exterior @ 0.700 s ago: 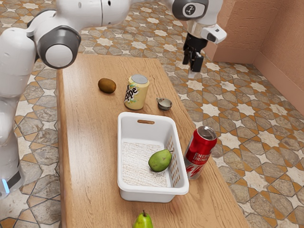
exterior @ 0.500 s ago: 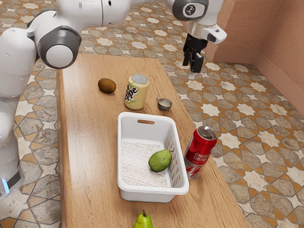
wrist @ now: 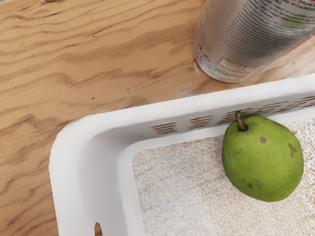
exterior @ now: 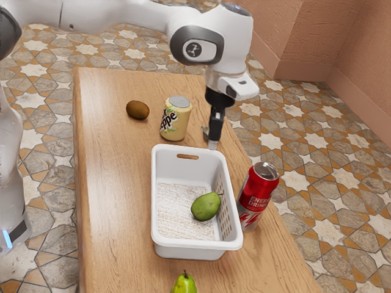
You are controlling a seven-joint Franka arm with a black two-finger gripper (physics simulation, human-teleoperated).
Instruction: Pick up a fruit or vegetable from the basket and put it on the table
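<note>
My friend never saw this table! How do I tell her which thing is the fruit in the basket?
Look for the white basket on the wooden table. Inside, near the wall beside the red can, is a plump green fruit with a short brown stem and brown spots. It's the only fruit inside; the yellow-green pear and the brown fruit are outside.

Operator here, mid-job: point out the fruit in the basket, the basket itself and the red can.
Pear [wrist: 263, 160]: wrist view, on the middle of its green body.
Basket [exterior: 197, 244]: exterior view, on its near rim.
Red can [exterior: 256, 194]: exterior view, on its side, below the top.
</note>
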